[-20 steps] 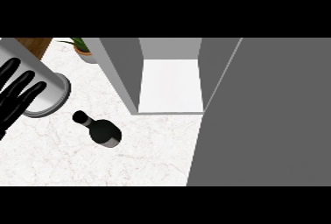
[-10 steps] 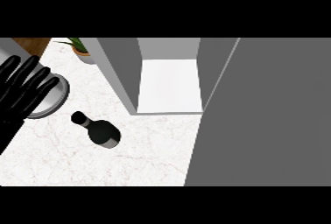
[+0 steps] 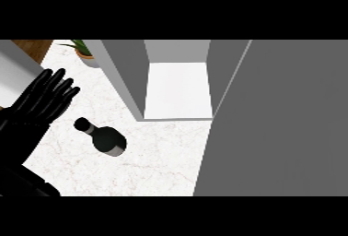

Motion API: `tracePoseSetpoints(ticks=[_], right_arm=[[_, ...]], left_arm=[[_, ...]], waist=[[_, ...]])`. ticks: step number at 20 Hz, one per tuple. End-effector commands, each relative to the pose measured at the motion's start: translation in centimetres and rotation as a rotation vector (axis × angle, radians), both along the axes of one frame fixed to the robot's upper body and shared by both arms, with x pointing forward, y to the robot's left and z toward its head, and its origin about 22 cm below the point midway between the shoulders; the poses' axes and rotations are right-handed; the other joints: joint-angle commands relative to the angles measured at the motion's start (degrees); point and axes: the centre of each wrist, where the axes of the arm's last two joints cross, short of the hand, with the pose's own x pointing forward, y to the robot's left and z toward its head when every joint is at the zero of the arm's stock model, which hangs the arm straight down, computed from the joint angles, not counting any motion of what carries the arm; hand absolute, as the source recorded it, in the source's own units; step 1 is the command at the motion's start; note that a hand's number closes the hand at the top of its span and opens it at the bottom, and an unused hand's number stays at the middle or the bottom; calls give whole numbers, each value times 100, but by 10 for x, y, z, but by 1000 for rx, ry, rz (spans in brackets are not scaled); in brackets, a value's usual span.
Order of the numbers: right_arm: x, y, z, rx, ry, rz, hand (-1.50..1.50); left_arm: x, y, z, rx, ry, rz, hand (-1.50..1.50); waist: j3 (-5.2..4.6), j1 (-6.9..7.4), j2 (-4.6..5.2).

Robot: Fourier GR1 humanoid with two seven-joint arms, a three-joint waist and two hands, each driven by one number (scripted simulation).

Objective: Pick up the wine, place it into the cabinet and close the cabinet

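left hand (image 3: pixel 46 94): fingers straight and apart, beside the wine (image 3: pixel 105 138)
risk: a brushing reach may topple the wine short of the cabinet (image 3: pixel 175 90)

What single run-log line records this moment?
left hand: open, beside wine | wine bottle: upright on counter, ungrasped | cabinet: open | right hand: unseen

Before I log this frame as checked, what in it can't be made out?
- Right hand: in no part of the head view.
- Cabinet: its top is cut by the upper edge; the open door hides whatever lies to its right.
- Plant: cut off at the top edge.
- Left hand: covers the grey object behind it.
- Wine bottle: label unreadable from above.
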Motion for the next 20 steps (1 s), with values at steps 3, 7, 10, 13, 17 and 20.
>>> tracePoseSetpoints(ticks=[3,7,10,13,17,20], right_arm=[[-32,-17,17,-8,-113,-93,-150],[-38,-18,22,-25,-103,-90,-150],[-31,-9,19,-3,-108,-79,-150],[-34,-18,22,-32,-119,-89,-150],[-33,-19,25,-45,-103,-88,-150],[-32,-16,25,-24,-120,-99,-150]], left_arm=[[0,13,-39,15,21,26,-150],[10,14,-52,31,14,77,-150],[8,23,-59,29,29,67,-150],[-4,24,-105,47,51,87,-150],[16,42,-98,71,53,100,-150],[-1,42,-124,71,70,100,-150]], waist=[[1,12,-4],[-4,-25,-9],[0,39,-1],[-5,-16,-4],[1,10,4],[-2,22,-5]])
